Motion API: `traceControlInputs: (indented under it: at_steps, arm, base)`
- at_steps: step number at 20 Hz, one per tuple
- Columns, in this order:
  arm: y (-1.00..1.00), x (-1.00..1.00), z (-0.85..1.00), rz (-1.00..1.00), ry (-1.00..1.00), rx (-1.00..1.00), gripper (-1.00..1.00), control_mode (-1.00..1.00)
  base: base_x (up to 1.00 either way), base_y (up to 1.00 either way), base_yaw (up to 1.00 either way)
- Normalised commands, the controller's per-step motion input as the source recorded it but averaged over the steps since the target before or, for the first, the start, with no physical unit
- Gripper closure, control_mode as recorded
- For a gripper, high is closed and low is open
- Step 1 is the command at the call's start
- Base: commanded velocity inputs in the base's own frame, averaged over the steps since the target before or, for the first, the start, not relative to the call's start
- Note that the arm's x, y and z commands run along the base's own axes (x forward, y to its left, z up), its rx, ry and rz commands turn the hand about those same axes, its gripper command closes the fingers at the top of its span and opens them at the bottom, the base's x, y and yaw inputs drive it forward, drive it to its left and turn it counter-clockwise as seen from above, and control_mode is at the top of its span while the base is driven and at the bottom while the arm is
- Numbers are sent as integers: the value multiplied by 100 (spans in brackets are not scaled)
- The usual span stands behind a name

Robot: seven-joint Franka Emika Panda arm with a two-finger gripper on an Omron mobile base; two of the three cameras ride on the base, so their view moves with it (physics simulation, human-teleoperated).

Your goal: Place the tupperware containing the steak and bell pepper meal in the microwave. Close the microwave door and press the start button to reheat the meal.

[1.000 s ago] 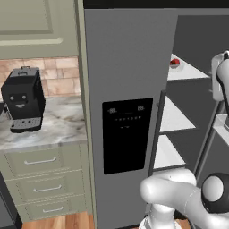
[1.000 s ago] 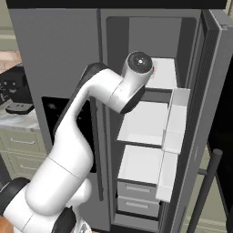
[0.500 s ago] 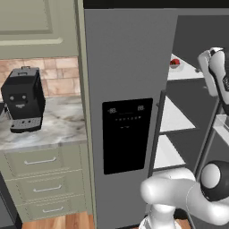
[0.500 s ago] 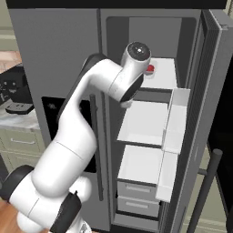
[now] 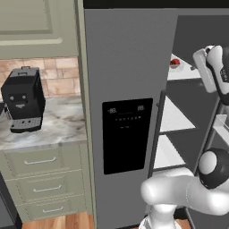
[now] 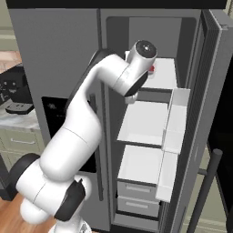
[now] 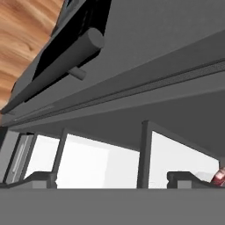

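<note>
- Since the earlier pictures, the white arm [image 6: 91, 123] has swung further up and into the open fridge [image 5: 125, 67]; in the right base view its wrist joint now sits higher, level with the top shelf [image 6: 161, 75], where before it hung lower and more to the left.
- The base cameras have not shifted: the fridge, cabinets and tabletop [image 5: 49, 129] hold the same places.
- The fridge is tall and grey, with a black dispenser panel [image 5: 127, 134] on its closed left door. Its right door [image 6: 205, 113] stands wide open, showing white shelves and white door bins [image 6: 175, 123].
- The tub [image 5: 175, 62] sits on the top shelf inside the fridge, seen as a small red and dark spot near the shelf's front edge. In the right base view a sliver of red [image 6: 151, 69] peeks out just beside the wrist.
- In the hand view, a red and dark corner of the tub [image 7: 218, 178] shows at the lower right edge, close to the right fingertip.
- The end effector [image 7: 116, 180] is spread wide, its two dark fingertips [image 7: 41, 178] far apart at the bottom of the hand view, with nothing between them.
- A black coffee machine [image 5: 23, 99] stands on the marble tabletop to the left of the fridge, above cream drawers [image 5: 42, 179].
</note>
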Motion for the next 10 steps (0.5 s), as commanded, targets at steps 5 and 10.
traceControlInputs:
  at_steps: [5, 10]
  arm:
    - [0, 19, 0, 9, -5, 0, -100, -100]
    - [-2, 26, 0, 7, -4, 0, -100, -100]
  base:
    - [0, 0, 0]
    - [0, 0, 0]
